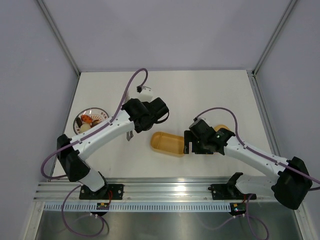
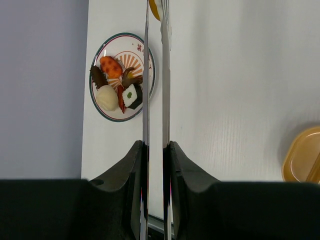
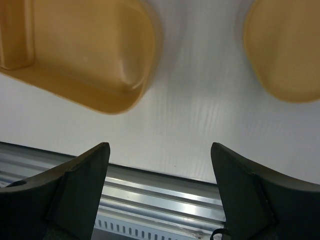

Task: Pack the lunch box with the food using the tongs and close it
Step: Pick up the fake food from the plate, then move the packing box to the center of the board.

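My left gripper (image 2: pixel 155 145) is shut on the tongs (image 2: pixel 165 90). Their two thin silver arms run up from between my fingers, close together and nearly parallel. A small yellow bit (image 2: pixel 156 7) shows between the arms at the top edge; I cannot tell whether it is gripped. The food (image 2: pixel 120 85) lies on a white plate (image 2: pixel 148 60) just left of the tongs. The lunch box (image 1: pixel 167 144) sits open mid-table. Its lid (image 3: pixel 285 50) lies to the right, partly under the right arm in the top view. My right gripper (image 3: pixel 160 155) hangs open and holds nothing, above the table between box (image 3: pixel 75 50) and lid.
The plate (image 1: pixel 90 120) stands close to the left wall. A metal rail (image 1: pixel 165 187) runs along the table's near edge, just below my right gripper. Both arms reach toward the middle of the table, with the box between them.
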Available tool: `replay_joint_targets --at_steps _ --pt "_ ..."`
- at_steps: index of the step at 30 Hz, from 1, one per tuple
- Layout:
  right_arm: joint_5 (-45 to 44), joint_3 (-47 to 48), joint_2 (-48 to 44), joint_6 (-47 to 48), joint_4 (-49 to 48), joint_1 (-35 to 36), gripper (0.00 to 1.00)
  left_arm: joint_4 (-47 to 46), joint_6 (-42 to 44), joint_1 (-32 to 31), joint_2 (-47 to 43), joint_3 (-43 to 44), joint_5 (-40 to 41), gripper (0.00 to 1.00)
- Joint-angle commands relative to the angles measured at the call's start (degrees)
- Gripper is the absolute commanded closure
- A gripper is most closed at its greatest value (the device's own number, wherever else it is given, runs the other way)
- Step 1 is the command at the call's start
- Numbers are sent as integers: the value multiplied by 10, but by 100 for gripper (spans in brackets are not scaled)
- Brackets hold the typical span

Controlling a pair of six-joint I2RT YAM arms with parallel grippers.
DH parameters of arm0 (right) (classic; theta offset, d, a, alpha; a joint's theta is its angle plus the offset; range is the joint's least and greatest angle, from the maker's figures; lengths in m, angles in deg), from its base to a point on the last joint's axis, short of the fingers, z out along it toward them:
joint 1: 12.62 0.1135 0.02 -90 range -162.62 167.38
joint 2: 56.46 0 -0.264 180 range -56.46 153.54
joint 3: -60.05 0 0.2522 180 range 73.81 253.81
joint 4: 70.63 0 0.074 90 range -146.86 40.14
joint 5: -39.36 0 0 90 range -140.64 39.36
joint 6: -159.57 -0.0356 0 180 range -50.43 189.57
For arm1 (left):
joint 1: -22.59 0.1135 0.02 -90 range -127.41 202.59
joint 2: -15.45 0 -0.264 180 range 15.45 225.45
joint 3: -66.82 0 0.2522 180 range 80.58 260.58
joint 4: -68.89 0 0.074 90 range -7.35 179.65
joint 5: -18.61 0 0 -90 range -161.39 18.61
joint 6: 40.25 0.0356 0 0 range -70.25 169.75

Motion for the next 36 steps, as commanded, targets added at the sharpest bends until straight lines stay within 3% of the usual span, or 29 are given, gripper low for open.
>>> replay_joint_targets --at_steps 1,8,17,25,31,36 --pt "-44 -45 -25 -96 1 41 11 112 9 4 -51 18 -3 100" --pt "-64 -22 78 -112 -20 120 11 110 22 10 -47 56 3 100" --pt "-143 130 244 3 -65 119 9 111 16 25 -64 42 2 100" --pt "-143 284 386 66 -114 99 8 106 25 67 -109 12 -9 100" --pt "-107 323 413 47 -182 68 8 73 49 90 -123 -14 -31 100" --pt "-121 261 304 34 -195 60 4 31 67 92 -95 -20 -58 100"
